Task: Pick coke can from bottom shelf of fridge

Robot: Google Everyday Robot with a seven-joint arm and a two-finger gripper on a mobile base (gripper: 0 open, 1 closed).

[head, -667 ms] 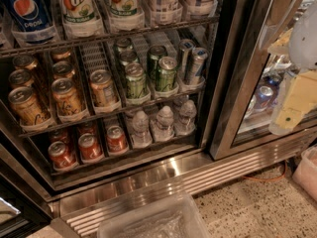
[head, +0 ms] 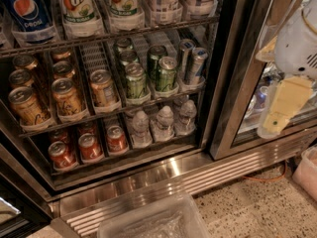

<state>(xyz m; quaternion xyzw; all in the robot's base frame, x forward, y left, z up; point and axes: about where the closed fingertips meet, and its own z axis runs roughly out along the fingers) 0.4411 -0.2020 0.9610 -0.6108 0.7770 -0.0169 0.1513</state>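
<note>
Several red coke cans stand at the left of the bottom shelf point(head: 130, 158) of the open fridge point(head: 163, 178); the front three are the left can point(head: 62, 154), the middle can point(head: 90, 147) and the right can point(head: 117, 138). My gripper point(head: 283, 105), pale yellow under a white wrist point(head: 298, 41), hangs at the right edge of the view. It is in front of the glass door point(head: 250, 100), well to the right of the cans and higher. It holds nothing that I can see.
Small water bottles point(head: 165, 123) fill the right of the bottom shelf. The rack above holds orange-gold cans point(head: 67, 97), green cans point(head: 134, 81) and slim silver cans point(head: 195, 63). A Pepsi can point(head: 26, 6) stands on top. A clear plastic bin point(head: 156, 221) sits on the floor in front.
My gripper has shifted slightly to the left. The cans and the fridge have not moved.
</note>
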